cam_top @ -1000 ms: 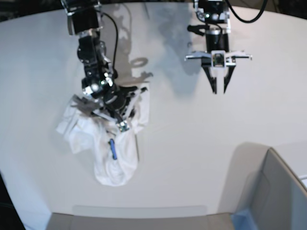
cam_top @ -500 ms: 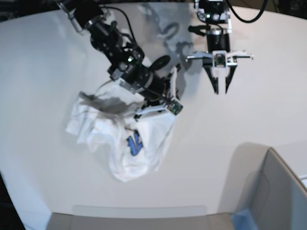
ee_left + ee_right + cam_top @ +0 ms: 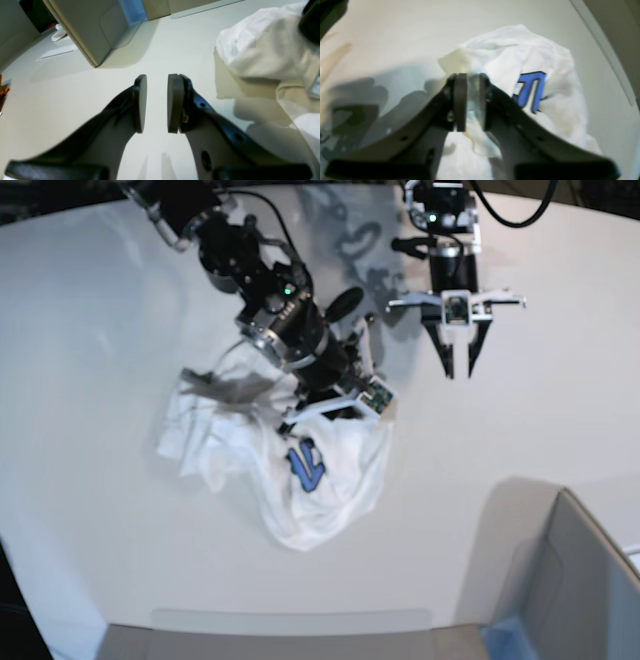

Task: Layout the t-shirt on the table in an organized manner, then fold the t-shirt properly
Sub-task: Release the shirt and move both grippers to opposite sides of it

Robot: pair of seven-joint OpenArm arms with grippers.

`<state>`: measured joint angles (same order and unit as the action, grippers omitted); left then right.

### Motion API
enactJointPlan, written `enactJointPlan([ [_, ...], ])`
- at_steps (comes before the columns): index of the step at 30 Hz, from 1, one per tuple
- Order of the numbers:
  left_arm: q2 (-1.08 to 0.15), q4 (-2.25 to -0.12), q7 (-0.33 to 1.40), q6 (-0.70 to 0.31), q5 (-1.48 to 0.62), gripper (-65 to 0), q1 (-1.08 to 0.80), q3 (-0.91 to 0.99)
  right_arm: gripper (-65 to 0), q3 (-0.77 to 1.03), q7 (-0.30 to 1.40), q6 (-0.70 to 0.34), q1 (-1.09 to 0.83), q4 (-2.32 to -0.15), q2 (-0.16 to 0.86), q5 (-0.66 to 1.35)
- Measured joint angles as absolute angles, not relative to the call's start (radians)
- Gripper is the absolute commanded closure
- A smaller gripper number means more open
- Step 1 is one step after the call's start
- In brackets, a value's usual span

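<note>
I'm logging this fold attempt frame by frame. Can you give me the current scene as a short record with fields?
t-shirt: white, crumpled in a heap, not laid flat; part of a blue print shows
table: white, bears the shirt
right end effector: over the shirt, jaws slightly apart, cloth visible between them; grip uncertain
left end effector: above bare table, jaws apart, nothing between them, clear of the shirt
grey box: at the table's near corner, blue edge, apart from the shirt
task stage: shirt not yet spread out
</note>
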<state>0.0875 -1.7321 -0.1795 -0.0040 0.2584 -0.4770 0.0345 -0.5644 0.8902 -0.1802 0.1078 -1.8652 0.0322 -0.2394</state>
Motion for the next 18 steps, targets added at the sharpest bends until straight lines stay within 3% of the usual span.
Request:
enactJointPlan([
  [3,0.092,-1.731,-0.178,-0.005,0.254,-15.8,-0.468,0.034,-23.8,-0.537,0.871,-0.187,0.083,-1.936,0.05,-0.226],
  [8,0.095,-1.734,-0.113,-0.005,0.25,-16.3,-0.451,0.033,-24.3,-0.319,0.874,-0.184,0.075,-1.948,0.046,-0.231],
  [14,0.108,-1.795,0.054,-0.007,0.246,-31.7,-0.409,-0.127,-24.2,-0.042,0.884,-0.184,0.041,-1.948,0.05,-0.192],
  [18,0.114,-1.823,0.158,-0.012,0.245,-33.3,-0.41,-0.252,-24.2,0.063,0.879,-0.187,0.012,-1.947,0.051,-0.18],
])
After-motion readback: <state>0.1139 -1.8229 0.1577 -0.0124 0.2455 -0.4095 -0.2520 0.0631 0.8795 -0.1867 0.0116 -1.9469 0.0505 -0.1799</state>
